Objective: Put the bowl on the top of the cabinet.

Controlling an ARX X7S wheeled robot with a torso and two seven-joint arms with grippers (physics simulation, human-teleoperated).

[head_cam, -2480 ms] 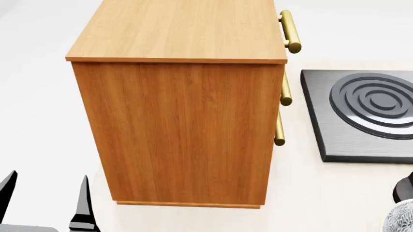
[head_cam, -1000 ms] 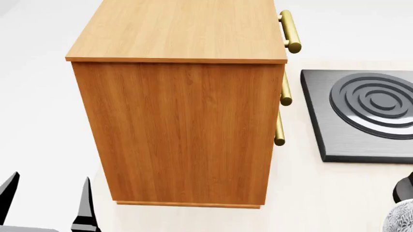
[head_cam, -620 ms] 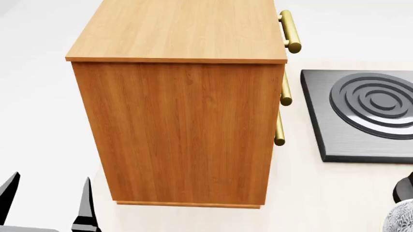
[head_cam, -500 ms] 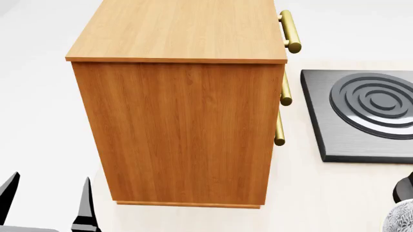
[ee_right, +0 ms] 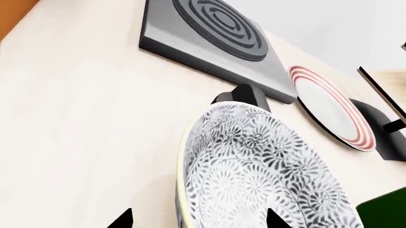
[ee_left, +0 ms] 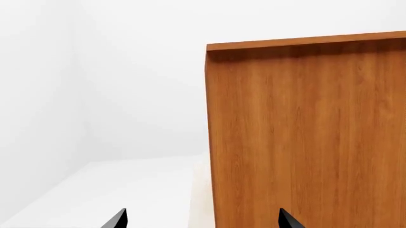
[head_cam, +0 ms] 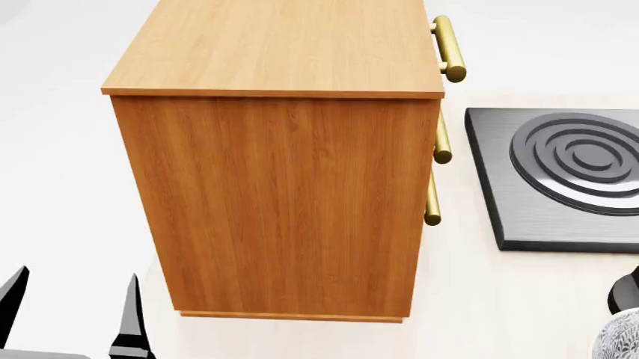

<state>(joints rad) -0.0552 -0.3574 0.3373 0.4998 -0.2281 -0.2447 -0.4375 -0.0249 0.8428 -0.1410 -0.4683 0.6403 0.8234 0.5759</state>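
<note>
Fig. Head + both wrist views, one instant. Landmark: cabinet [head_cam: 274,149].

Cabinet: tall orange-brown wood-grain box w/ lighter flat top, standing on pale table [head_cam: 499,299]; three brass bar handles [head_cam: 448,48] project from its right face. Top carries nothing in view.

Hob [head_cam: 559,176]: dark square slab w/ concentric rings, to right of cabinet, apart from it, flat on table.

Plate [ee_right: 330,107]: flat, white w/ red rings, beyond hob on side away from cabinet; right wrist view only.

Bowl [ee_right: 254,171]: deep, white, grey leaf pattern, right of cabinet and nearer the robot than hob, well below cabinet top. In head view only a sliver at lower right corner. Whether it rests on table or is lifted: cannot tell.

Left gripper [head_cam: 70,314]: two dark fingers spread apart, nothing between them, low and left of cabinet's near lower corner, pointed toward cabinet side panel.

Right gripper [ee_right: 197,218]: only two fingertips visible, set wide, bowl lying between them. Contact not visible; held or not, cannot tell.

Change over last 2.5 s: almost none. Cabinet, hob, bowl sliver unmoved in head view; left fingers sit very slightly lower. Judged: pause or very slow phase at bowl; lift to cabinet top not yet begun. Task early.
</note>
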